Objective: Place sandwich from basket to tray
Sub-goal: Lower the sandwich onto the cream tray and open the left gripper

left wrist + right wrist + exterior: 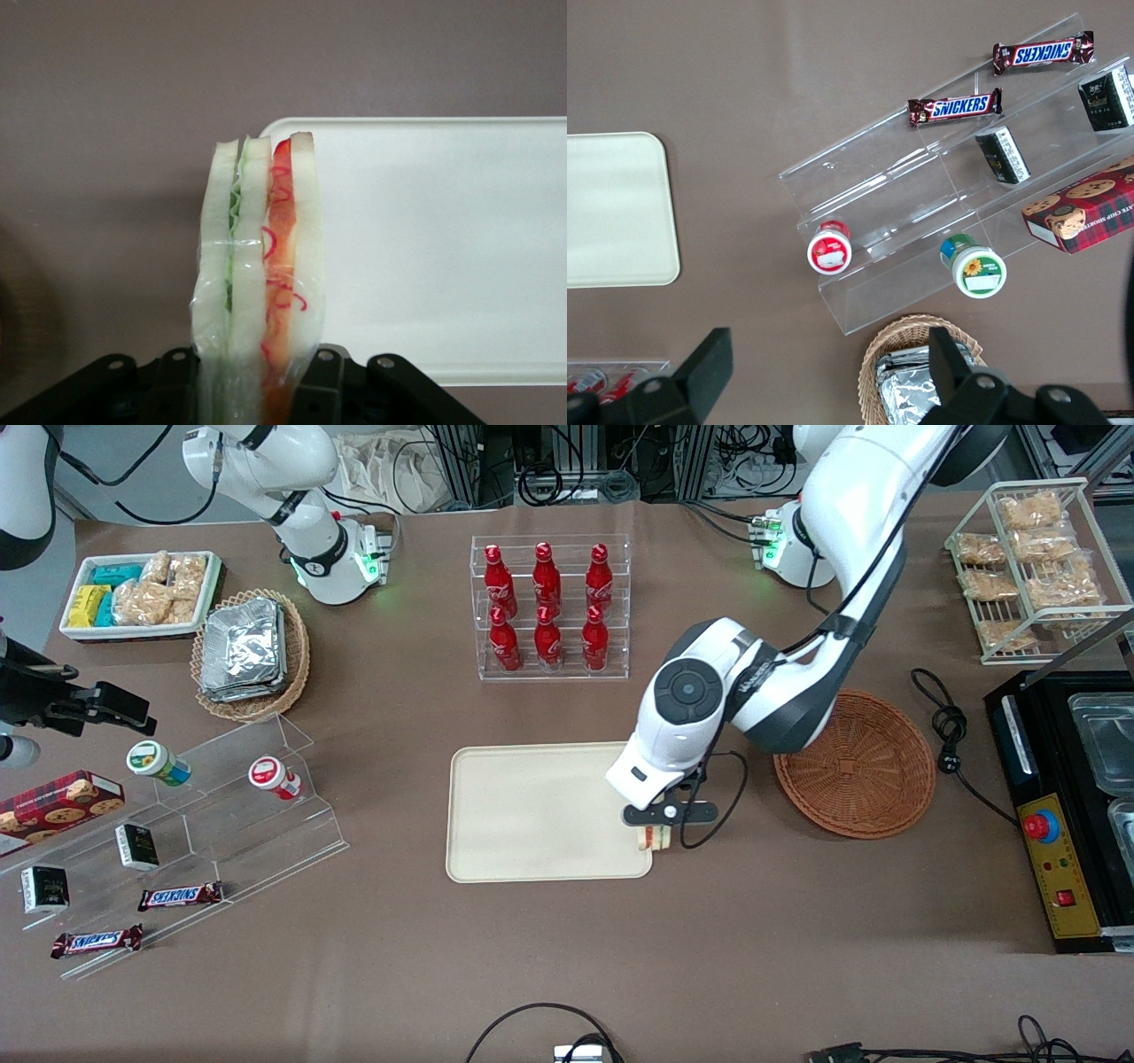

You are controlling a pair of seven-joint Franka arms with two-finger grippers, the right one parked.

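Over tray (532, 815) corner, tool (656, 834) grips sandwich (257, 274).

The black two-finger pincer (257, 390) holds a clear-wrapped sandwich (259, 283) of white bread with green and orange-red layers, over a plain cream-beige tray (532, 815), near a reddish-brown woven basket (864, 771) on the dull brown surface (399, 957).

Sandwich over the tray's corner, basket bare

The wrapped sandwich (259, 266), upright in the gripper (656, 838), hangs over the cream tray (532, 815) corner nearest the reddish-brown wicker basket (856, 764).
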